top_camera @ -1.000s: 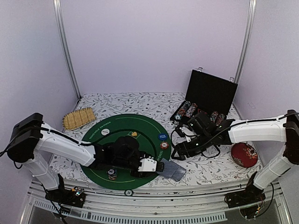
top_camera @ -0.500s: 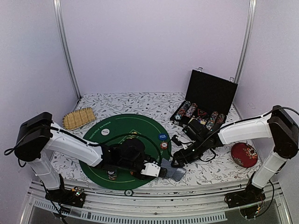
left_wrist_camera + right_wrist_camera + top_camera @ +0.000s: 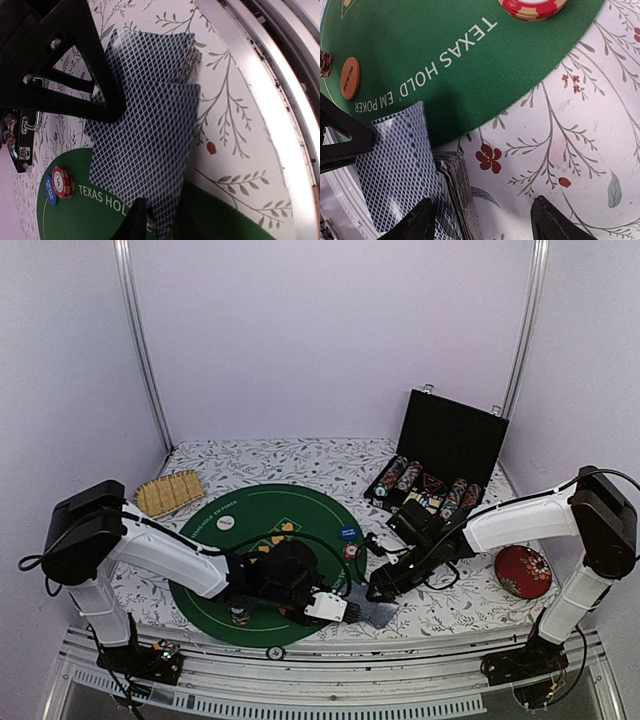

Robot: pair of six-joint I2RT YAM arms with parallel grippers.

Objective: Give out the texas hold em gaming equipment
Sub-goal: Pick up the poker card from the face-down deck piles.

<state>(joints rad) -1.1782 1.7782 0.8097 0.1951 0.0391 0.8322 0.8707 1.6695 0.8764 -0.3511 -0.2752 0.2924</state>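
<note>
My left jaws, freshly narrowed, are closing on the top card (image 3: 145, 150) | my right jaws, spread, arrive over the deck (image 3: 160, 55) | dealing can begin.

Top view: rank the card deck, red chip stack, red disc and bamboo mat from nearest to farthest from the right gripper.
1. Card deck, right beneath the right gripper.
2. Red chip stack, just behind, to its left.
3. Red disc, far right.
4. Bamboo mat, far left.
</note>
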